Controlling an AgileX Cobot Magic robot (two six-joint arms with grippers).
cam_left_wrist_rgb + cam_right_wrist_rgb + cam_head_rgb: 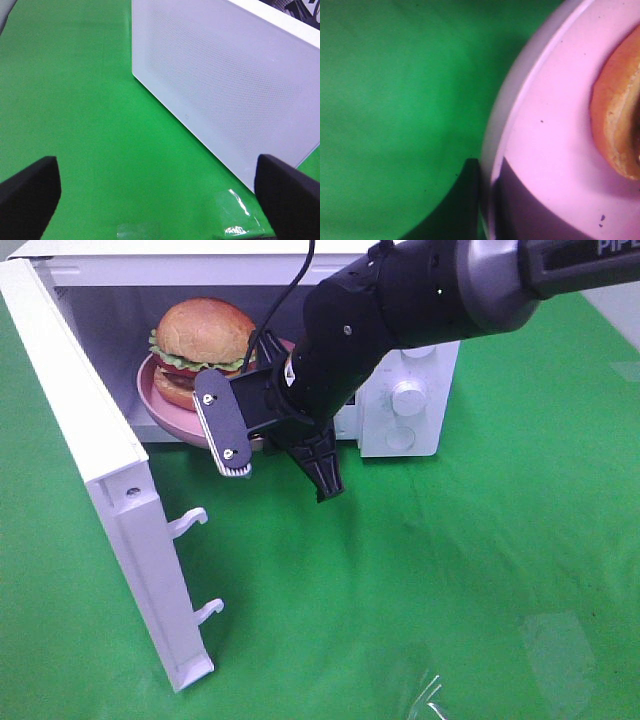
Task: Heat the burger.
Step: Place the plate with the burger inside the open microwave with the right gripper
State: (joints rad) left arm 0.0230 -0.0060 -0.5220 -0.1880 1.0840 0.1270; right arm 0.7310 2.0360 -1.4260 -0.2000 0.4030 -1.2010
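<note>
Golden-bun burger [203, 340] with lettuce frill on pink round plate [165, 418], upper left, in white microwave [405, 435]; right gripper [487, 210] clamps its rim, left gripper [160, 200] gapes empty; green tabletop [450, 570].

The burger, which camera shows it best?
The exterior high view: nearly the whole burger sits on the pink plate inside the microwave. The right wrist view catches only its bun's edge; the left wrist view shows none of it.

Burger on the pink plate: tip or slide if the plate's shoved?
Tall layered stack, so the burger may shear or tip under a jerk. The pink plate looks smooth, so it could slide; the raised rim likely stops it.
</note>
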